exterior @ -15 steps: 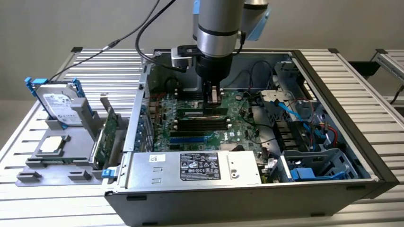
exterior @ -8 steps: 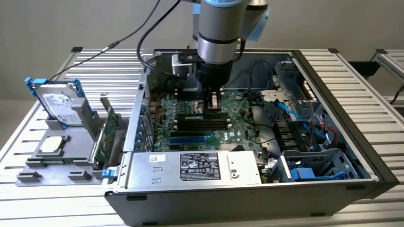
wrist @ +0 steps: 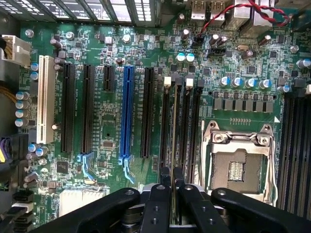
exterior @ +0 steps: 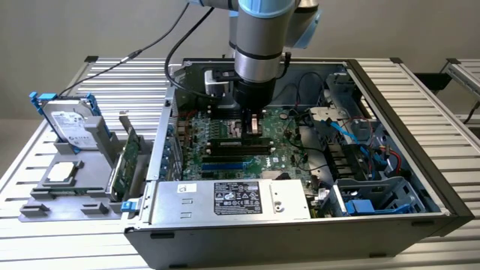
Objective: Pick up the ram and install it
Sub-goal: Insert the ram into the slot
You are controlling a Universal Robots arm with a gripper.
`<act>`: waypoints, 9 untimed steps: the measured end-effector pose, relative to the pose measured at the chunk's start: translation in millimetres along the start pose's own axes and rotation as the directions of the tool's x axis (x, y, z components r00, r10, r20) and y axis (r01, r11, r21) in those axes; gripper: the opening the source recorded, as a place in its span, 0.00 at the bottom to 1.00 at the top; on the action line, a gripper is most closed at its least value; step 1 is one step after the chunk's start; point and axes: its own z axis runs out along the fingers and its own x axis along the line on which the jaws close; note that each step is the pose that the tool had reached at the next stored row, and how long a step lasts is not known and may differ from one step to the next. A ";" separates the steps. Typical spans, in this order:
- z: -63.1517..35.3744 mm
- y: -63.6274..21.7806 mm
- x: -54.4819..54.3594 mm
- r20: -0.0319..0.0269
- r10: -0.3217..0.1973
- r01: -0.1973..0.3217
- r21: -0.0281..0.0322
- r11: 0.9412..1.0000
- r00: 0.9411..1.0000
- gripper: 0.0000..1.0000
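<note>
The ram [wrist: 174, 131] shows edge-on in the wrist view as a thin pale-green strip running out from between my fingers. My gripper [wrist: 172, 175] is shut on it, one black finger on each side. The stick lies along one of the black memory slots [wrist: 187, 126] next to the empty CPU socket [wrist: 236, 162]. Whether it sits in the slot or hovers just above it, I cannot tell. In the exterior view my gripper [exterior: 252, 130] reaches straight down into the open computer case [exterior: 420, 185], low over the motherboard [exterior: 225, 160].
Outside the case at the exterior view's left, a grey holder [exterior: 45, 197] carries a hard drive [exterior: 71, 121], a processor chip [exterior: 64, 171] and a broader green expansion card [exterior: 131, 152]. Inside are the power supply [exterior: 232, 197], drive cages [exterior: 375, 197] and loose cables [exterior: 338, 126].
</note>
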 end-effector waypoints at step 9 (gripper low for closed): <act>0.3 -0.3 1.1 0.000 0.007 -0.007 0.000 1.000 1.000 0.14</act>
